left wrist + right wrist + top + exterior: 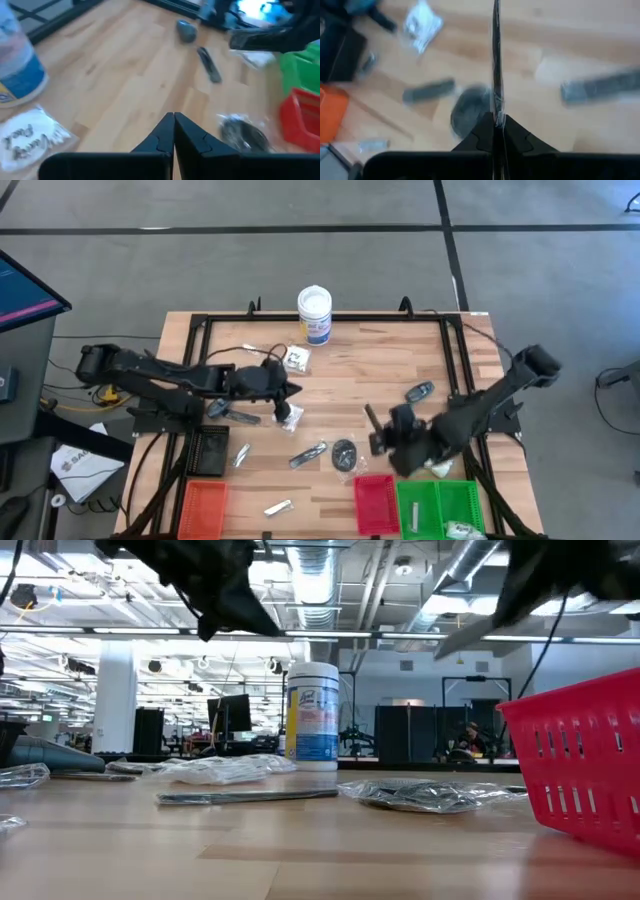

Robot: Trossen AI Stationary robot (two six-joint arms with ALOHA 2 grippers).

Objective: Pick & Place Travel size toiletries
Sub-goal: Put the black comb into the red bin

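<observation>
My right gripper (pixel 378 438) hangs above the table just behind the red tray (pixel 376 503), shut on a slim black stick in clear wrap (pixel 496 60). My left gripper (pixel 174 125) is shut with nothing in it, raised over the table's left middle (pixel 298 389). Loose toiletries lie flat on the wood: a clear packet with white contents (pixel 296 359), a dark disc in a clear packet (pixel 344 452), a silvery tube (pixel 308 454), another black stick (pixel 240 416), a grey item (pixel 421 392) and small sachets (pixel 277 506). My right gripper pinches the wrapped stick by one end (pixel 496 116) between its two fingers. The stick runs on straight out past the fingertips, in line with them. It is lifted clear of the table (pixel 475 635), slanting.
A white tub with a blue label (pixel 314 313) stands at the far edge. Orange (pixel 203 505), red and green (pixel 440 505) trays line the near edge; the green one holds a pale item (pixel 462 529). A black frame (pixel 200 320) borders the table.
</observation>
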